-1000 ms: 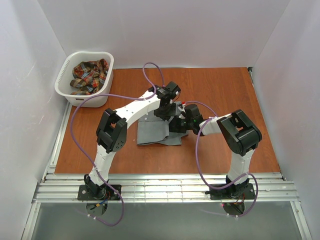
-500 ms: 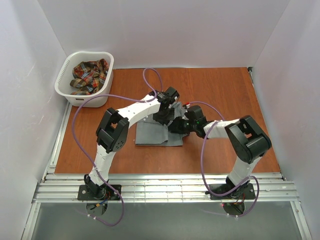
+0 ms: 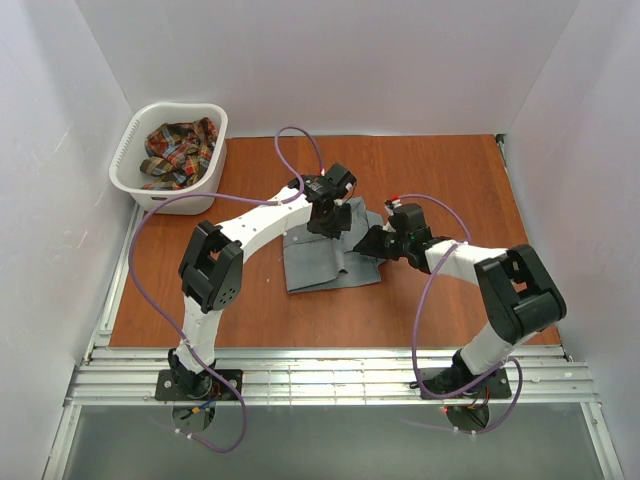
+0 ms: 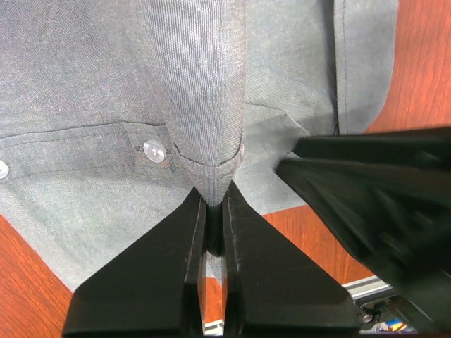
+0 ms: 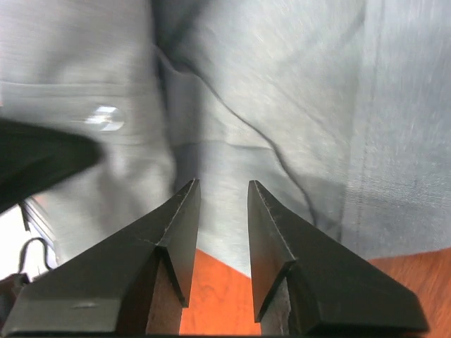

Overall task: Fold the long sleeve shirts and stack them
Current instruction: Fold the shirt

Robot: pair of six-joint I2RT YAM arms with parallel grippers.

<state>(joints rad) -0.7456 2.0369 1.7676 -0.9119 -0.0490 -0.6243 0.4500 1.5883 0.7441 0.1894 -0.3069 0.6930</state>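
A grey long sleeve shirt (image 3: 322, 265) lies partly folded on the brown table (image 3: 450, 170), a fold in its middle raised. My left gripper (image 3: 328, 224) is shut on a gathered fold of that grey shirt (image 4: 91, 105) by a buttoned cuff; the left gripper (image 4: 214, 202) pinches the cloth at its tips. My right gripper (image 3: 368, 243) hovers at the shirt's right edge. The right gripper (image 5: 222, 184) is open, with only the grey shirt (image 5: 282, 91) and table under the gap. A plaid long sleeve shirt (image 3: 180, 150) lies crumpled in the basket.
A white laundry basket (image 3: 139, 190) stands at the table's far left corner. White walls close in the table on three sides. A metal rail (image 3: 330, 370) runs along the near edge by the arm bases. Purple cables loop over both arms.
The grey shirt has shifted right and turned slightly. My left gripper moved a little farther back with the fold. My right gripper drew away to the right and its jaws now stand apart.
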